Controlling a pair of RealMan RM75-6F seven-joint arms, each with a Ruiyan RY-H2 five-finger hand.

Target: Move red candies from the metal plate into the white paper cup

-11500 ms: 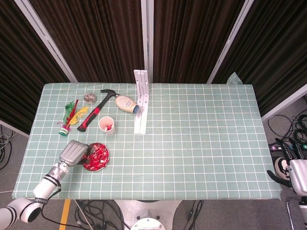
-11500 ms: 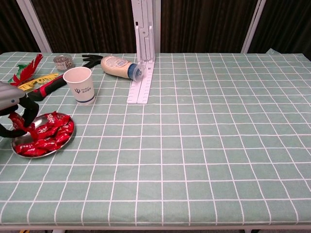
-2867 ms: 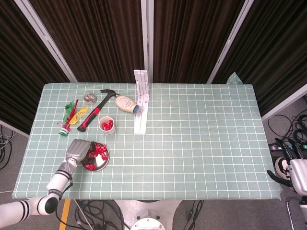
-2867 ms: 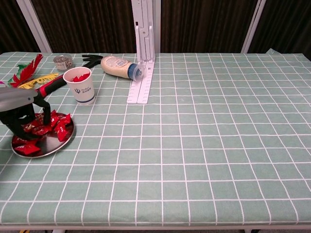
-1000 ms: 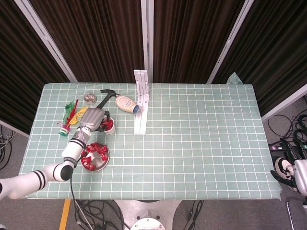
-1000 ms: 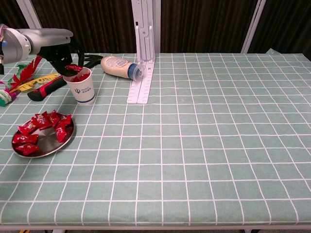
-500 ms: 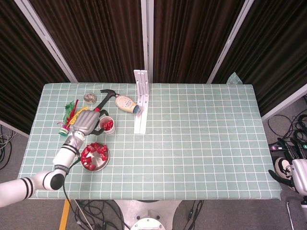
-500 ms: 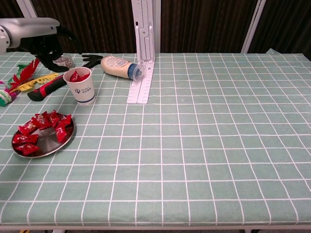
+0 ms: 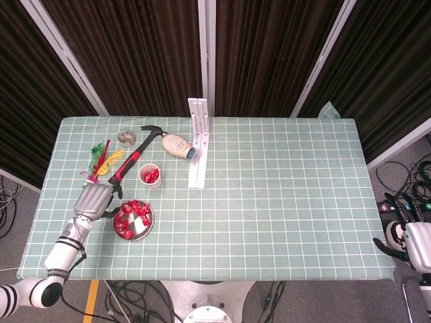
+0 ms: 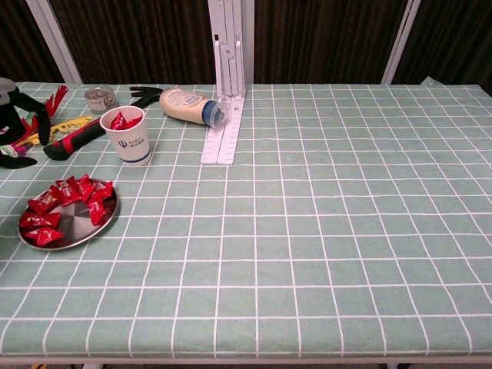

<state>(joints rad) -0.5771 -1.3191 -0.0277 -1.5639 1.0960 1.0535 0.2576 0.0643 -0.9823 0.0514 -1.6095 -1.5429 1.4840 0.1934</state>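
My left hand (image 9: 92, 200) hung empty, fingers apart, just beside the metal plate (image 9: 143, 231). Some red candies (image 10: 124, 121) filled the white paper cup (image 10: 131, 141) beyond; more candies (image 10: 69, 197) awaited transfer.

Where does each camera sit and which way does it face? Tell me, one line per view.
Head view: high above the near edge, looking steeply down on the table; left hand and forearm show, right hand at the lower right corner.
Chest view: low at the near edge, facing the back curtains; only left hand shows.
Shared: metal plate, white paper cup, hammer.
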